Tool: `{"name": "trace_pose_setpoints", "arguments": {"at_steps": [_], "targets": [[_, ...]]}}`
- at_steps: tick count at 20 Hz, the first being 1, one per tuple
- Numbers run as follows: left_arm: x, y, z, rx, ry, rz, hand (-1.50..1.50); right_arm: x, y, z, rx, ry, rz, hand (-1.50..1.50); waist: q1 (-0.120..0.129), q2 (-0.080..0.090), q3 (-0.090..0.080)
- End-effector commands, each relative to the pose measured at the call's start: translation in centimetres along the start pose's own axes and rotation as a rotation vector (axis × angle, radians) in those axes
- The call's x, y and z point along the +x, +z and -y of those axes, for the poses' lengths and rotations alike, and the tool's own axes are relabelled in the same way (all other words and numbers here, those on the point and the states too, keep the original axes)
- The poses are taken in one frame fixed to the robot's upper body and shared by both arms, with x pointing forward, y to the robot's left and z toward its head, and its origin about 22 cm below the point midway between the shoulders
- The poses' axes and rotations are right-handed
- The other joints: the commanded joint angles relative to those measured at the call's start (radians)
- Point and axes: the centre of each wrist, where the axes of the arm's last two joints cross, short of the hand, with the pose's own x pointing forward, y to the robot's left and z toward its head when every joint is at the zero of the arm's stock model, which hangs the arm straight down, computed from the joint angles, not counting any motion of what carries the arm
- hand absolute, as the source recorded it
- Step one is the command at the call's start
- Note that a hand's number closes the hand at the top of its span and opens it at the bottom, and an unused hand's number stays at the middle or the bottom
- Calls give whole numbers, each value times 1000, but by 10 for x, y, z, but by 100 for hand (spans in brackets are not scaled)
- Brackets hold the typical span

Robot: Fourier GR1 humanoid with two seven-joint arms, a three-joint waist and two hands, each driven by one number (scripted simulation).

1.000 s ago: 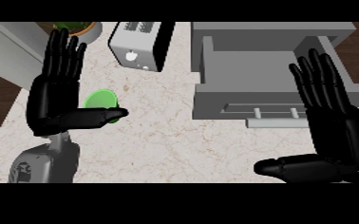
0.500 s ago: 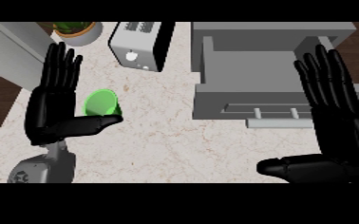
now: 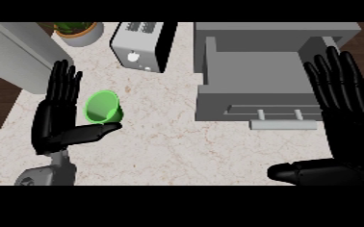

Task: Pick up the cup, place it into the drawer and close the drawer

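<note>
Cup [image 3: 103, 107] stands upright, mouth up, by left robot hand [image 3: 55, 120] (fingers straight).

You have bright, even light over the counter [image 3: 177, 139], with no glare. Shadows are soft: a dark strip falls on the toaster [image 3: 142, 45] at its right side, and the open drawer [image 3: 263, 84] is shaded inside. Both black hands read as flat dark shapes with little surface detail.
</note>
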Motion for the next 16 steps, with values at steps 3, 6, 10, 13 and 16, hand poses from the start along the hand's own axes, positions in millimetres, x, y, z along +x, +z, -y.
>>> {"name": "trace_pose_setpoints", "arguments": {"at_steps": [3, 6, 10, 13, 16], "targets": [[-34, -2, -12, 53, -29, -36, -150, 0, 8, -6, 14, 13, -11, -150, -2, 0, 0], [-55, 7, -13, 50, -43, -57, -150, 6, -11, 4, 15, 4, -7, -150, -1, 1, 0], [-64, 22, -41, 55, -23, -62, -150, -3, -1, 12, 9, -15, -11, -150, 1, 0, 0], [-86, 10, -47, 58, -41, -92, -150, 3, -7, 9, 5, -3, 0, -150, -3, 1, 0], [-97, 4, -39, 48, -45, -100, -150, 3, 1, 16, 9, 3, -13, -150, -4, 1, 0]]}}
